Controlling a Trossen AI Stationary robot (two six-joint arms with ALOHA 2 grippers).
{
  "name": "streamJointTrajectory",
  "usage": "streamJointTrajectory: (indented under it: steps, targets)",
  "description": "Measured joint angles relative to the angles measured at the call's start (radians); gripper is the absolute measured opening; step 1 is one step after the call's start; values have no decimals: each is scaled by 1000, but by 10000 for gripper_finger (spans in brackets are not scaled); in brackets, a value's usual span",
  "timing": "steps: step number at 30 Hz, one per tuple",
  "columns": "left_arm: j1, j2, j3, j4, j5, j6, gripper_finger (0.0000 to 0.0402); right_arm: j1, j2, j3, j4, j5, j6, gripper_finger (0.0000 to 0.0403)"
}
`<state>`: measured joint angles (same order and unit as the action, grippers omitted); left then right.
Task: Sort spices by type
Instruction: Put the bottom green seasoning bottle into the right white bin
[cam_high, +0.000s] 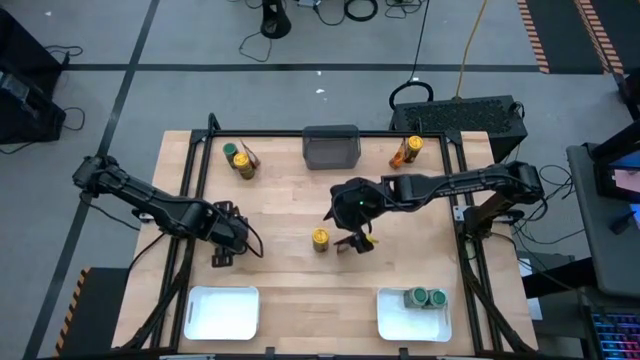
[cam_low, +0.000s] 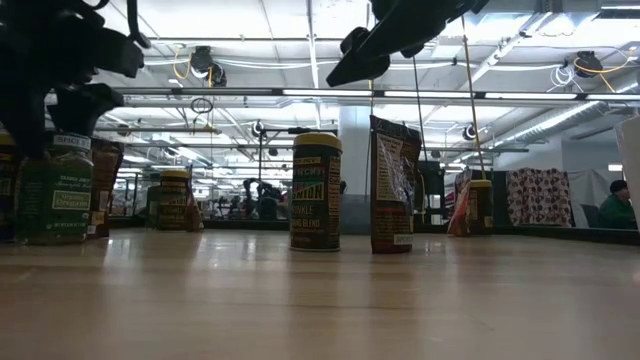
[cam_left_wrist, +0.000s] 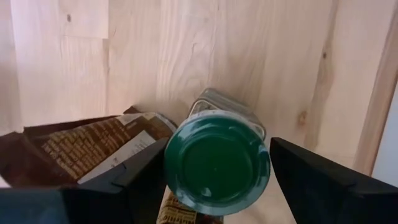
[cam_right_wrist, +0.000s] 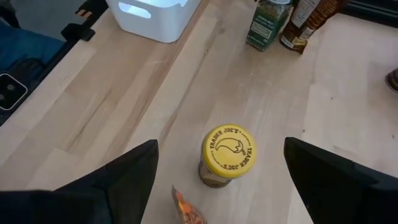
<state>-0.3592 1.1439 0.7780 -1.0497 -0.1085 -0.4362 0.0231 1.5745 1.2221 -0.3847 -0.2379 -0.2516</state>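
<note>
The left gripper (cam_high: 228, 243), at 9 o'clock, hides its green-lidded jar (cam_left_wrist: 216, 162) from above; the wrist view shows the fingers spread around it, a brown packet (cam_left_wrist: 87, 146) beside. The right gripper (cam_high: 352, 238) hangs wide open over the table centre, near the yellow-lidded jar (cam_high: 320, 238)

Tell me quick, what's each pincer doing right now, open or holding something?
Left pincer: open, fingers on either side of the green-lidded jar, not clamped.
Right pincer: open, above the yellow-lidded jar, holding nothing.
</note>
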Motion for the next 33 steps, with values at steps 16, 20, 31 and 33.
streamJointTrajectory:
  steps: [16,20,31,33]
  targets:
    - [0,-1,3,20,26,-1,229,-2,0,1,0,0,4,329]
    - [0,-1,3,22,31,-2,212,-2,0,1,0,0,7,329]
    - [5,1,115,37,26,59,212,-2,-64,2,-79,0,72,329]
    - [16,1,148,70,25,69,212,1,-95,2,-119,1,95,329]
